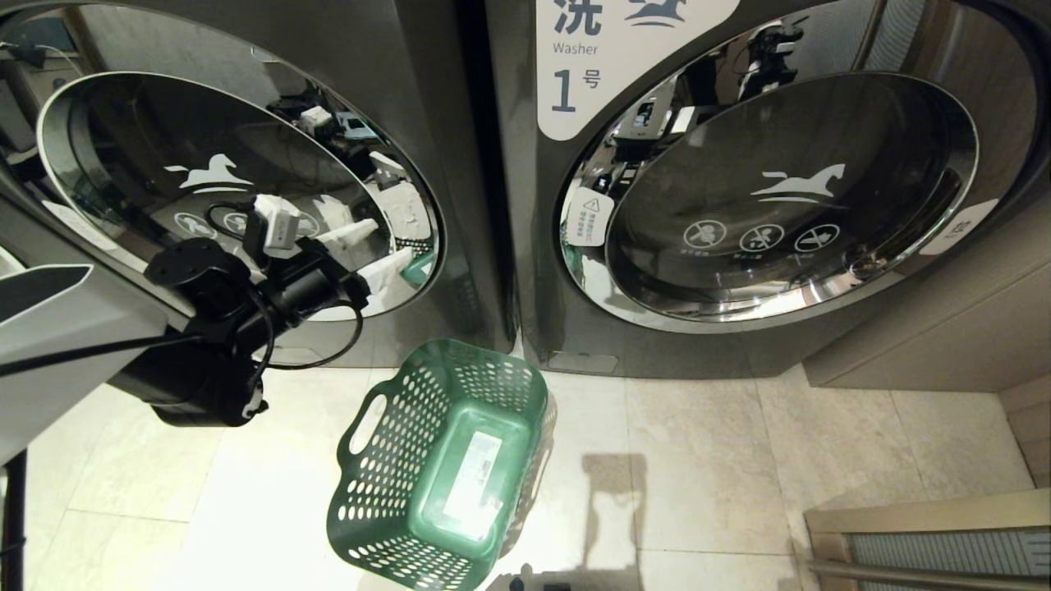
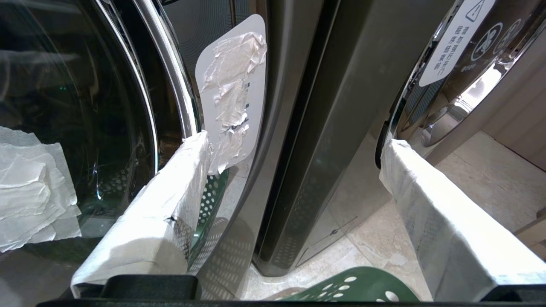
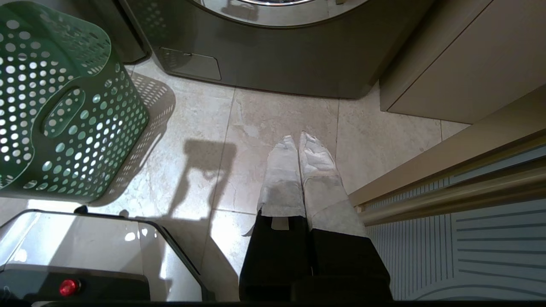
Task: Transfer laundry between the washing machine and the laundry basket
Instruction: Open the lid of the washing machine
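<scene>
Left tool (image 1: 374, 250) released, fingers spread, left-centre of frame at right rim of closed washer door (image 1: 238, 189). Green basket (image 1: 386, 427), empty, lower centre on floor. Laundry unseen. Right tool (image 3: 298, 140) clenched, parked.

1. The laundry basket (image 1: 386, 460) is green, dotted with round holes, with a white sticker on its base.
2. The washing machine (image 1: 443, 98) is dark grey with a chrome door rim and white horse logo.
3. The floor tiles (image 1: 706, 443) look pale beige, perhaps faintly marbled.
4. White wrapping covers the right gripper (image 3: 298, 143) fingers.
</scene>
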